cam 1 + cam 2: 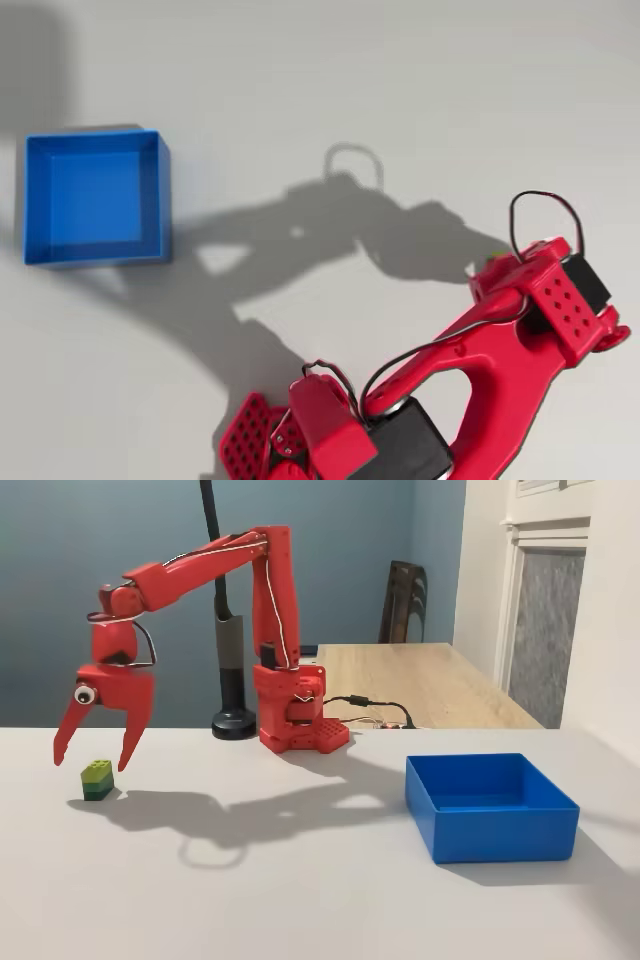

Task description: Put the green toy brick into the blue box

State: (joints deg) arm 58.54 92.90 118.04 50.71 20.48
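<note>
- Overhead view: the blue box (pixel 95 197) sits at the left of the pale grey table (pixel 400 80), well apart from the red arm (pixel 490 350) at the lower right.
- Overhead view: the arm reaches up and right from the bottom edge, its wrist near the right edge. The claw is hidden under the wrist here. A speck of green at the wrist's upper left (pixel 493 263) is probably the green brick, largely covered.
- Overhead view: a broad bare stretch of table lies between box and arm, crossed by the arm's shadow.
- Fixed view: the green brick (pixel 97 779) stands on the table at the left, studs up, lighter green above and darker below.
- Fixed view: the claw (pixel 92 760) hangs just above the brick, points down, fingers spread wide, holding nothing. Whether a fingertip touches the brick cannot be told.
- Fixed view: the box (pixel 489 806) stands at the right, well apart from the brick, with bare table between.
- Fixed view: behind the table are a black lamp post (pixel 231 660), a wooden tabletop (pixel 420 680), a blue-grey wall (pixel 60 540) and a white door frame (pixel 510 600).
</note>
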